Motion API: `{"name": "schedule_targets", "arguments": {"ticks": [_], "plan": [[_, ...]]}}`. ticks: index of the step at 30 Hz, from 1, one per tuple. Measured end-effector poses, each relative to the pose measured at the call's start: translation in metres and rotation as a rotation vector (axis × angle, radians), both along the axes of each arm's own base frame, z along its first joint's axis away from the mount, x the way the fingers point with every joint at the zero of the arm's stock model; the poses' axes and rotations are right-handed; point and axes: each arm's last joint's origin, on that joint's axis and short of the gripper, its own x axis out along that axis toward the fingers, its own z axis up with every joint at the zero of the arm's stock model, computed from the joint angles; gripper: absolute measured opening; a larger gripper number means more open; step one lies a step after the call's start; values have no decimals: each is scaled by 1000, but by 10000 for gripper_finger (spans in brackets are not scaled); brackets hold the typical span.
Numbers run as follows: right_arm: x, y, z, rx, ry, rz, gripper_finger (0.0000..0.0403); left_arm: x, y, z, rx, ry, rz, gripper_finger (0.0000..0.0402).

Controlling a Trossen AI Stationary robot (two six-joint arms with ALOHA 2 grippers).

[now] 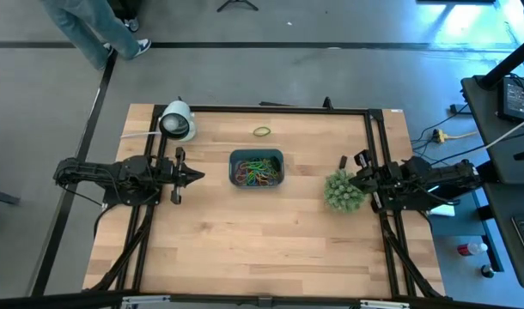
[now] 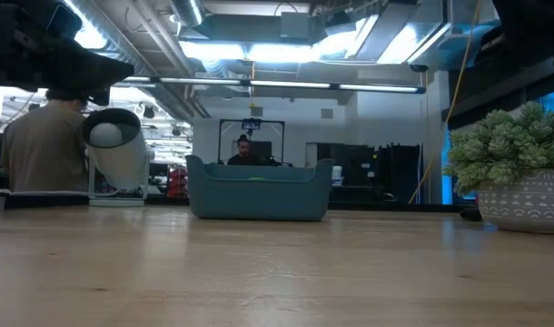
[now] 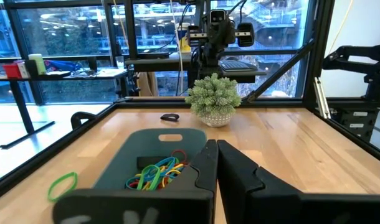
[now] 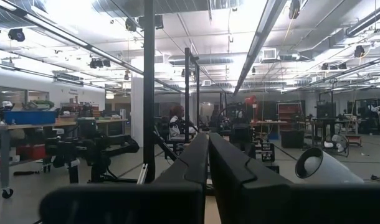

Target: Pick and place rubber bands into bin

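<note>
Rubber bands (image 1: 256, 172) mostly filled the bin (image 1: 257, 154) at table centre, while one green band (image 1: 261, 131) lay beyond it, nearer the left gripper (image 1: 196, 176), whose jaws were closed and empty like the right gripper's (image 1: 355, 179).

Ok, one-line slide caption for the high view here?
Both arms parked at the table's sides, blue bin full of rubber bands, one green band left on the wood beyond it.
</note>
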Motion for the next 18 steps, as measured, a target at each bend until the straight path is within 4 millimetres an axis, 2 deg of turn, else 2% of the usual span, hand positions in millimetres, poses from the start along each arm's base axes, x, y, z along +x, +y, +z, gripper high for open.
{"name": "schedule_targets", "arguments": {"ticks": [18], "plan": [[0,0,0,0,1,0,21,0,0,0,0,0,0,7]]}}
